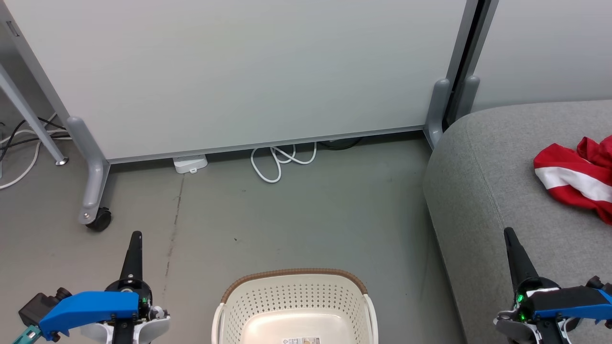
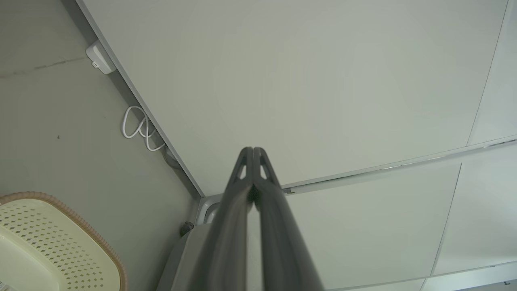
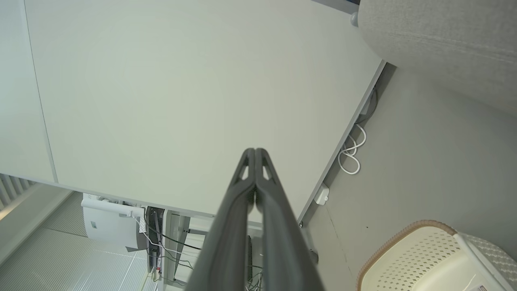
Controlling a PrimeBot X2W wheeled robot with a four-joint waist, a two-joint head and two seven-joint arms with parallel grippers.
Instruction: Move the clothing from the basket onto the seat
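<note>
The cream basket [image 1: 294,306] with its brown rim stands on the floor at the bottom centre, and its inside looks bare apart from a label. It also appears at the lower left [image 2: 48,242] and lower right [image 3: 420,258] of the wrist views. Red clothing [image 1: 576,177] with a broad white stripe lies crumpled on the grey seat [image 1: 483,191] at the right edge. My left gripper [image 1: 136,235] is shut and holds nothing, left of the basket. My right gripper [image 1: 508,231] is shut and holds nothing, over the seat's front part.
A white partition panel [image 1: 239,71] on a grey castor leg [image 1: 95,191] closes off the back. A coiled white cable [image 1: 279,160] and a small white box [image 1: 190,164] lie at its foot. Grey floor [image 1: 311,224] lies between partition, basket and seat.
</note>
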